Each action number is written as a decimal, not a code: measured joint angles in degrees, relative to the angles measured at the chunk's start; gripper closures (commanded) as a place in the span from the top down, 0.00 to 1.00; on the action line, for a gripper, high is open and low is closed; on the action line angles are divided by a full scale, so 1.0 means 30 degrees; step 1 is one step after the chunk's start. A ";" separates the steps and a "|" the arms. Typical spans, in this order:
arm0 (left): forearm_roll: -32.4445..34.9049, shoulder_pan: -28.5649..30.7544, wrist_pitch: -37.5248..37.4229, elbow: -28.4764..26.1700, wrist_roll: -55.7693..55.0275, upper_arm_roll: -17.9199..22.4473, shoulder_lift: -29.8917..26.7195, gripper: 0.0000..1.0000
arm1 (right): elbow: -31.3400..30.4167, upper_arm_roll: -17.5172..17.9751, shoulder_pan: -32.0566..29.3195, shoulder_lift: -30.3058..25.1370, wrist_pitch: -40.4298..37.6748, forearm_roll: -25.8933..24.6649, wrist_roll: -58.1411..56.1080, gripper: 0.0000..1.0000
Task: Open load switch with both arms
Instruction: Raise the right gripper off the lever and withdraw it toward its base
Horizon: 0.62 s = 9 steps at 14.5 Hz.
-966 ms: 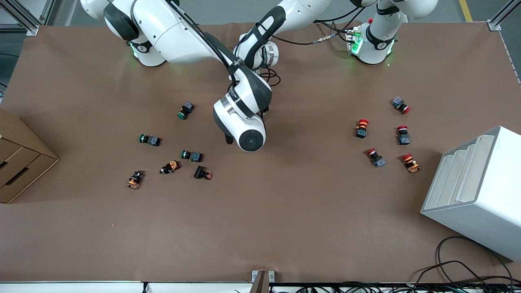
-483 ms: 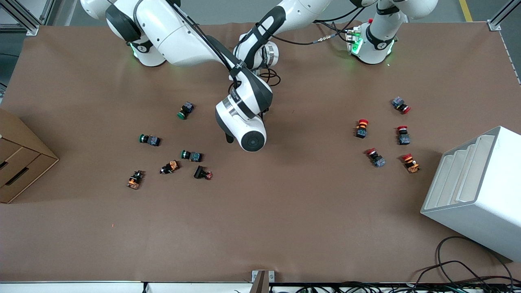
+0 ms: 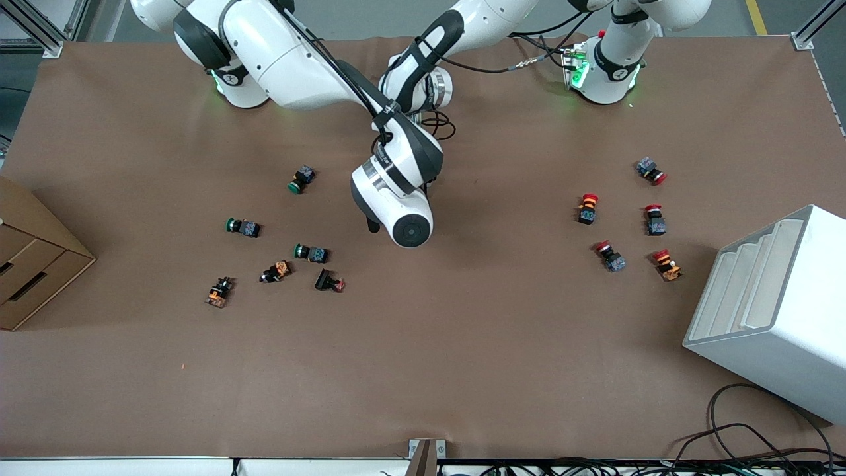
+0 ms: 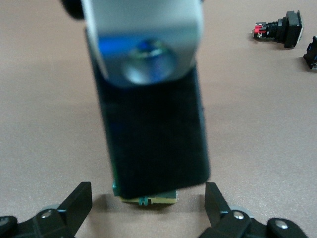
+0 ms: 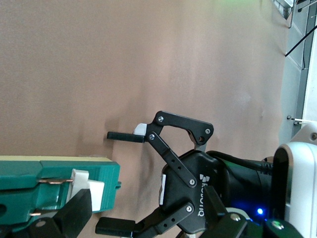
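Observation:
The load switch [image 5: 49, 186] is a dark-green block lying on the brown table, with a white lever piece [image 5: 91, 191] at its end. In the front view the right arm's wrist [image 3: 396, 198] at mid-table hides it and both grippers. My right gripper [image 5: 148, 218] is open, with one of its fingers [image 5: 74, 213] at the lever end. In the left wrist view that finger [image 4: 153, 134] covers most of the switch [image 4: 148, 199]. My left gripper [image 4: 147, 206] is open, and its two fingers straddle the switch's end without touching it. The right wrist view shows the left gripper [image 5: 120, 181] facing that end.
Green-capped push buttons [image 3: 303, 178] [image 3: 243, 227] [image 3: 310, 252] lie toward the right arm's end, red-capped ones [image 3: 587, 208] [image 3: 654, 220] toward the left arm's end. A cardboard box [image 3: 33, 258] and a white rack [image 3: 773, 311] stand at the table's two ends. Cables [image 3: 747, 430] lie near the rack.
The right arm's wrist has crept slightly toward the left arm's end of the table. The push buttons have not moved.

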 measured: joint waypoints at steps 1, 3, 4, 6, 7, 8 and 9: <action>0.0000 0.0000 0.0000 0.0000 0.0000 0.0000 0.0000 0.99 | 0.0097 -0.0068 -0.0047 -0.0023 -0.0004 -0.0003 -0.0183 1.00; 0.0000 0.0001 0.0000 0.0000 0.0000 0.0000 0.0000 0.99 | 0.0417 -0.0279 -0.0437 -0.0176 -0.0031 -0.0021 -0.1142 1.00; 0.0000 0.0000 0.0000 0.0000 0.0000 0.0000 0.0000 0.99 | 0.0590 -0.0397 -0.0794 -0.0328 -0.0074 -0.0139 -0.2083 1.00; 0.0000 0.0001 0.0000 -0.0001 0.0000 0.0000 0.0000 0.99 | 0.1063 -0.0630 -0.1723 -0.0694 -0.0102 -0.1096 -0.4283 1.00; 0.0000 0.0001 0.0000 0.0000 0.0000 0.0000 -0.0001 0.99 | 0.1354 -0.0670 -0.2266 -0.0865 -0.0129 -0.1852 -0.5678 1.00; 0.0000 0.0003 0.0001 0.0003 0.0000 0.0000 -0.0005 0.99 | 0.1600 -0.0702 -0.2845 -0.1115 -0.0141 -0.2574 -0.7439 1.00; 0.0000 0.0009 0.0001 0.0010 0.0001 0.0003 -0.0007 0.99 | 0.1789 -0.0731 -0.3409 -0.1441 -0.0149 -0.3156 -0.9252 1.00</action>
